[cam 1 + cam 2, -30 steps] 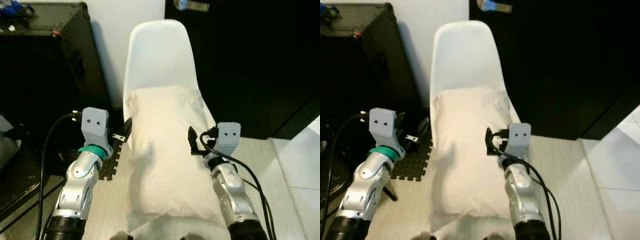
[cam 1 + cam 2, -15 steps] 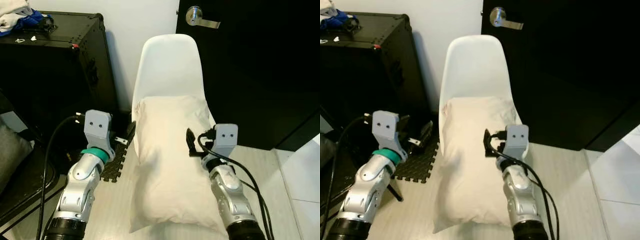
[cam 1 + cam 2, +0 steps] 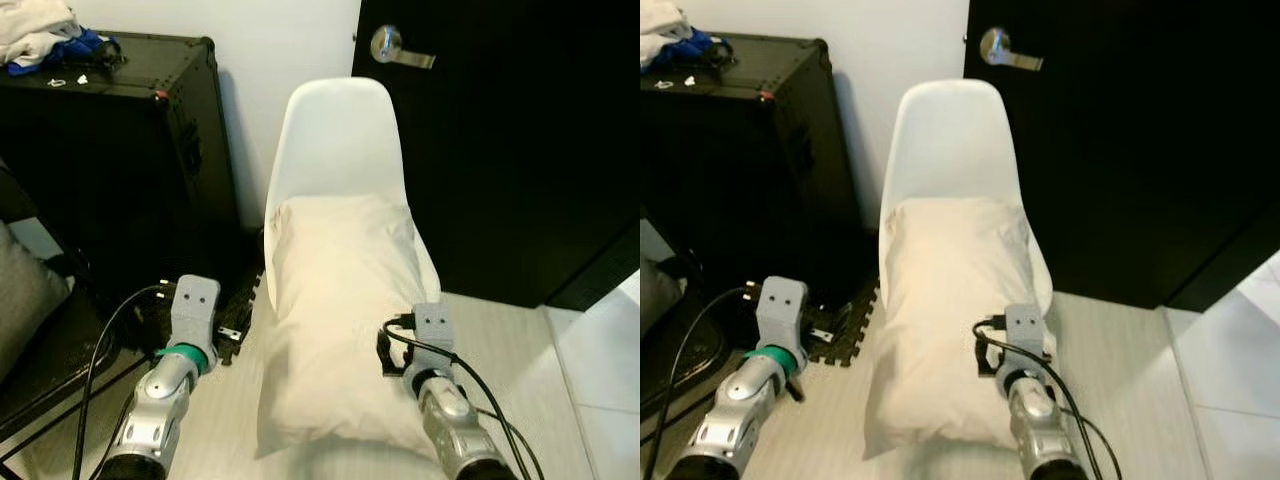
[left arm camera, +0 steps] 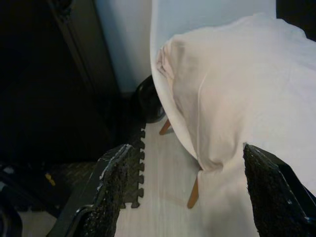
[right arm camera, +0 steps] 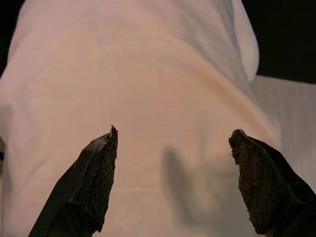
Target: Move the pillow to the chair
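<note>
A cream pillow [image 3: 335, 310] lies lengthwise on the seat of the white shell chair [image 3: 340, 135], its far end against the backrest and its near end hanging over the front edge. My left gripper [image 3: 233, 335] is open beside the pillow's left edge, low over the floor, holding nothing; the left wrist view shows the pillow [image 4: 237, 98] off to one side of its fingers [image 4: 111, 192]. My right gripper [image 3: 385, 355] is open over the pillow's near right part. In the right wrist view the pillow [image 5: 148, 89] lies just beyond the spread fingertips [image 5: 101, 177].
A tall black case [image 3: 120, 150] with clothes [image 3: 45, 35] on top stands left of the chair. A black door [image 3: 510, 150] with a silver handle [image 3: 398, 47] is behind on the right. A dark foam mat [image 3: 243, 300] and a grey cushion [image 3: 20, 300] lie at left.
Both arms have drawn back toward me and sunk lower, away from the pillow's sides. The pillow stays put on the chair. The camera has backed off and tilted up.
</note>
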Motion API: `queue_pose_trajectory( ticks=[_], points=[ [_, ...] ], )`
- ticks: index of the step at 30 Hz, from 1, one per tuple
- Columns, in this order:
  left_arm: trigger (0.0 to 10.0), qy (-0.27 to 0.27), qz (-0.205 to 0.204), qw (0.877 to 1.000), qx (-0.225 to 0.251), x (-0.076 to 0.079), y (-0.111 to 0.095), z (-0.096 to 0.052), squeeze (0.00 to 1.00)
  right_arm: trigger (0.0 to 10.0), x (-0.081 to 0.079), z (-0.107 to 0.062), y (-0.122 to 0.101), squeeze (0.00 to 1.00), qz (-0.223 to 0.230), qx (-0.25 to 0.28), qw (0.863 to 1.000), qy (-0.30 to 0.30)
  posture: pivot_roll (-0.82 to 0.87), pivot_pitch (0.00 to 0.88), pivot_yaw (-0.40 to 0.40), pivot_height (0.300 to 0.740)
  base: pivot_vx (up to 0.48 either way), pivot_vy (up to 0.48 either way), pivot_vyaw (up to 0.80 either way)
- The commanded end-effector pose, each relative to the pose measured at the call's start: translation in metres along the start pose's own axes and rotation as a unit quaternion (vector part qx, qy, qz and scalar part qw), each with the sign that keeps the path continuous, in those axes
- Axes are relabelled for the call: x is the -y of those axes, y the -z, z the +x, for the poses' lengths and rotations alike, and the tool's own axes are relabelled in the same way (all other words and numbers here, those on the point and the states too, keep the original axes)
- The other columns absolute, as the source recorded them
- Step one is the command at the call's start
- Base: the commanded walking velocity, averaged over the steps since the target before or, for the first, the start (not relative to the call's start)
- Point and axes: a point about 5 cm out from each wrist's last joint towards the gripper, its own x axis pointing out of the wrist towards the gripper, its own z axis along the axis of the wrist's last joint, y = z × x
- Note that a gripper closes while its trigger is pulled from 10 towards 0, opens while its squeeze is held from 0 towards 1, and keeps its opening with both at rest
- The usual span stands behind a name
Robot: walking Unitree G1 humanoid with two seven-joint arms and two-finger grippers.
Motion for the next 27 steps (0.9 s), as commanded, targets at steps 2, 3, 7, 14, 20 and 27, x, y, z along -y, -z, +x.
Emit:
queue_pose_trajectory(
  ticks=[2, 3, 7, 14, 20, 27],
  points=[
    [10.0, -0.004, -0.023, 1.0, -0.01, 0.001, 0.009, -0.003, 0.0, 10.0, -0.003, 0.0, 0.004, 0.0, 0.006, -0.002, 1.0, 0.001, 0.08, 0.014, 0.027, 0.74, 0.0, 0.0, 0.0],
    [10.0, -0.004, -0.023, 1.0, -0.01, 0.001, 0.009, -0.003, 0.0, 10.0, -0.003, 0.0, 0.004, 0.0, 0.006, -0.002, 1.0, 0.001, 0.08, 0.014, 0.027, 0.74, 0.0, 0.0, 0.0],
    [10.0, -0.002, -0.016, 1.0, -0.002, 0.006, 0.007, 0.0, 0.0, 10.0, -0.007, 0.002, 0.0, 0.0, 0.0, 0.011, 1.0, -0.011, 0.08, 0.021, 0.024, 0.74, 0.0, 0.0, 0.0],
    [10.0, 0.002, -0.01, 1.0, 0.006, 0.011, 0.008, 0.001, 0.0, 10.0, -0.013, 0.006, -0.01, 0.0, -0.007, 0.029, 0.999, -0.022, 0.09, 0.017, 0.014, 0.74, 0.0, 0.0, 0.65],
    [10.0, 0.01, 0.016, 1.0, 0.008, 0.013, 0.008, 0.0, 0.0, 10.0, -0.013, 0.008, -0.014, 0.0, -0.003, 0.036, 0.999, -0.022, 0.09, 0.006, 0.009, 0.74, 0.0, 0.0, 0.8],
    [10.0, 0.018, 0.039, 0.999, 0.006, 0.013, 0.005, 0.002, 0.0, 10.0, -0.01, 0.009, -0.016, 0.0, -0.001, 0.04, 0.999, -0.018, 0.09, 0.002, 0.009, 0.74, 0.0, 0.0, 0.8]
  ],
)
